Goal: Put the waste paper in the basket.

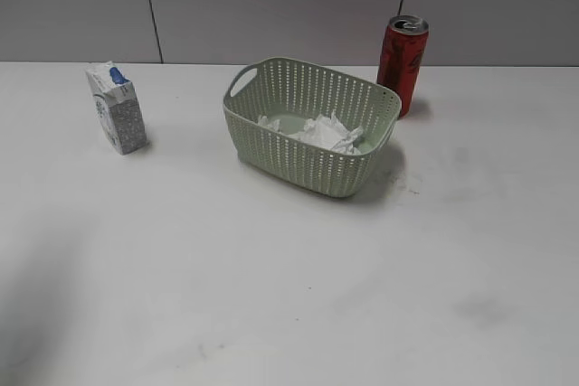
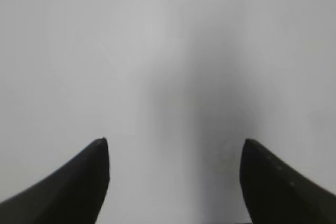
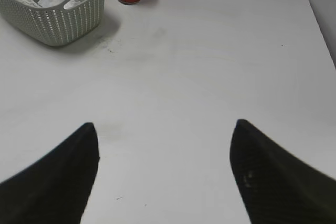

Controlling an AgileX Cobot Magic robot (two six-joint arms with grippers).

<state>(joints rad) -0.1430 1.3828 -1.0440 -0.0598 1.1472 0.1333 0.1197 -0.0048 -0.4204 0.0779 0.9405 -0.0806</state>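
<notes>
Even, diffuse light is seen on the white table (image 1: 271, 296) in the exterior view, without glare. Soft shadows are cast to the right of the basket (image 1: 308, 146) and the red can (image 1: 403, 51), and a faint dim patch lies at the near left. The left wrist view is blurred and grey, crossed by a broad soft shadow. The right wrist view is sharper, though its dark jaws are out of focus.

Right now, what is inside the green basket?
Crumpled white waste paper lies on the floor of the basket. How many wads cannot be counted, since the near wall covers part of the floor.
</notes>
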